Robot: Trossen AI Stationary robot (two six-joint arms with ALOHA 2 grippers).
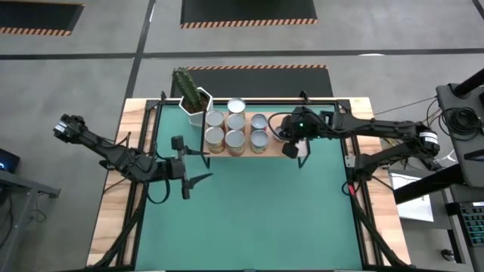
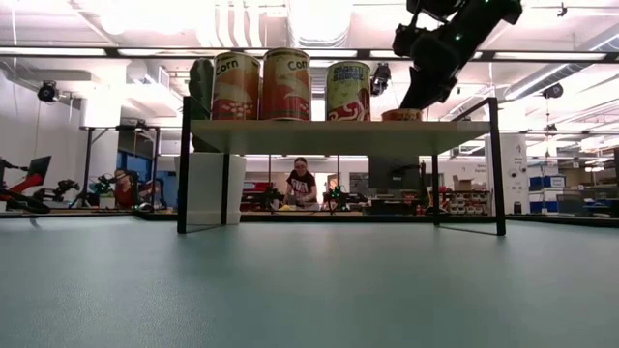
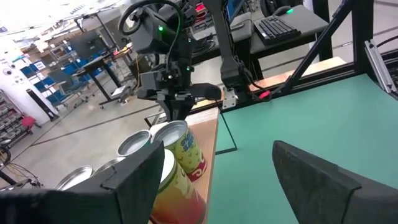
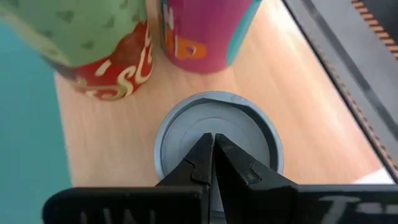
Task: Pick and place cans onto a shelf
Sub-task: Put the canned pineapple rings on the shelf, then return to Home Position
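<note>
Right claw [image 1: 291, 138]: your right claw sits clenched, fingertips pressed together, over the shelf's 3 o'clock end; from its wrist you see the tips right above the round grey top of a low can [image 4: 217, 140]. You cannot tell if they touch it.
Left claw [image 1: 184, 168]: your left claw is released, jaws wide and holding nothing, over the mat [image 1: 257, 211] at about 8 o'clock from the shelf, close to the nearest cans.
Shelf [image 1: 272, 149]: the light-wood top on its thin black frame stands across the mat's 12 o'clock side.
Cans [image 1: 235, 130]: seven tall cans stand upright on the shelf in a cluster, touching or just beside each other; the low can is at 3 o'clock of them, under your right claw.
Cactus pot [image 1: 193, 108]: white, at 9 o'clock of the cans, at the shelf's end.
Table [image 1: 113, 196]: wooden edges show either side of the mat.
Person [image 2: 301, 184]: seated in the room beyond, seen under the shelf.
</note>
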